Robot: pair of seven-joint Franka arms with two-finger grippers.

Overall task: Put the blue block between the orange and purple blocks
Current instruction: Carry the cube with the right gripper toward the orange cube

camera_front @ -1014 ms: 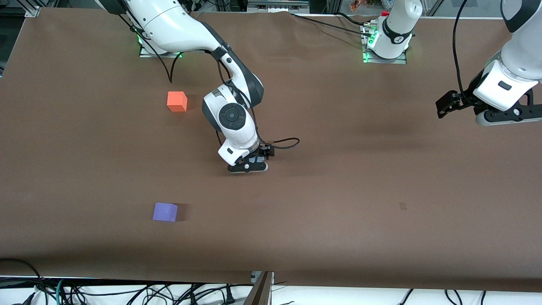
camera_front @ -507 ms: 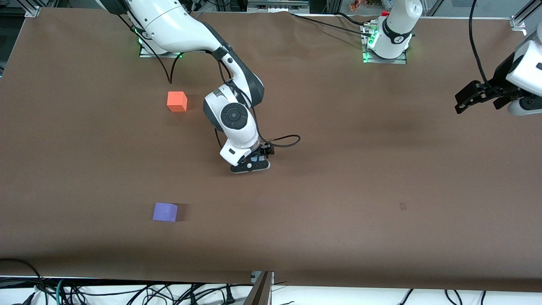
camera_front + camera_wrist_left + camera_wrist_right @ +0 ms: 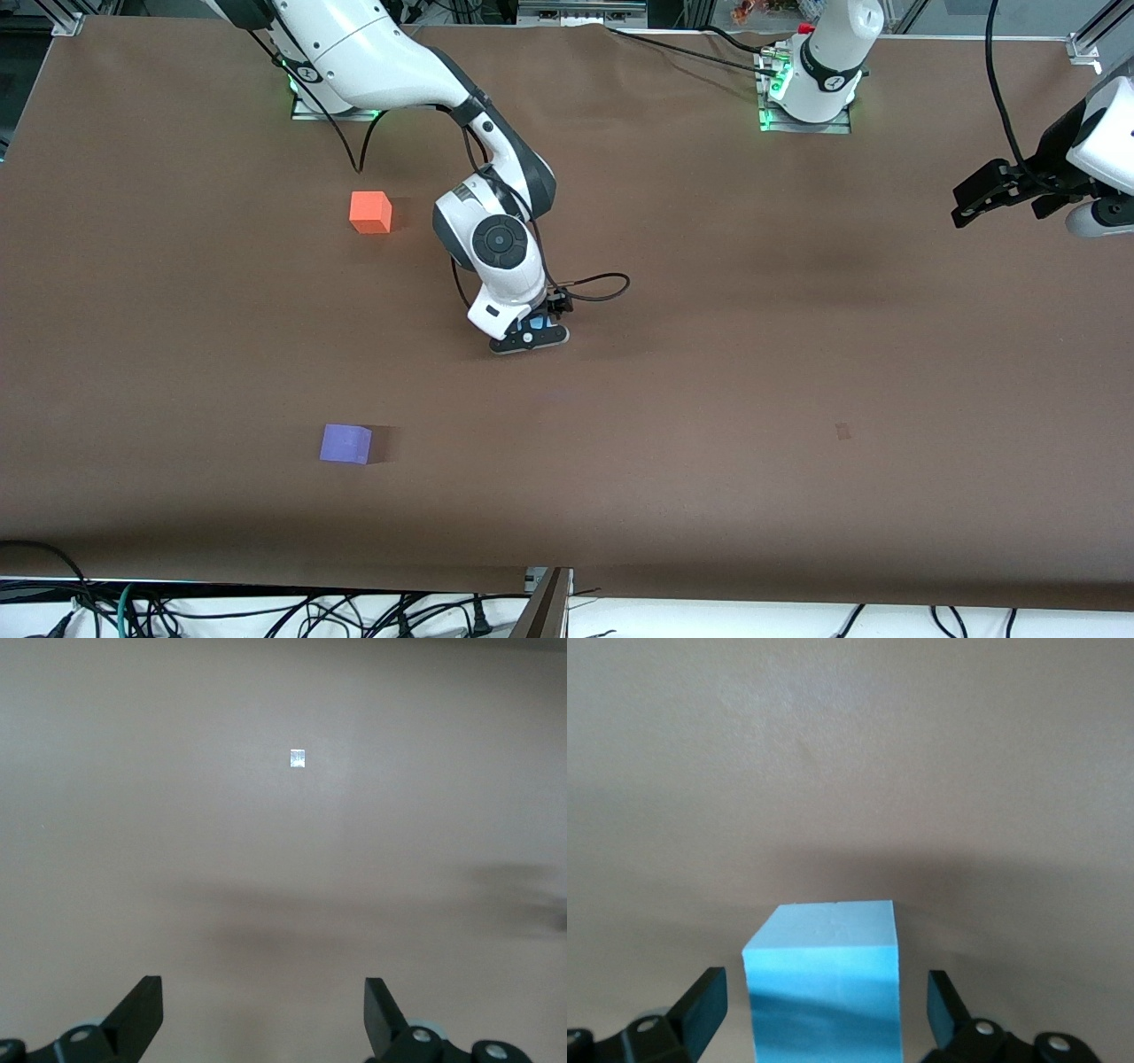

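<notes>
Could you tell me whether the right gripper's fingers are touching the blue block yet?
Apart. In the right wrist view the blue block sits between the open right gripper fingers, with table visible on both sides.

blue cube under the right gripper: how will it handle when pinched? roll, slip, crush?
The light sky-blue matte cube has flat faces, so it probably won't roll. Its matte surface likely grips well between the open right gripper fingers. It looks like foam: probably light, perhaps slightly squashy.

Three cubes: one blue block (image 3: 824,983), one orange block (image 3: 370,213), one purple block (image 3: 345,444). Two robot arms, each with one gripper.
</notes>
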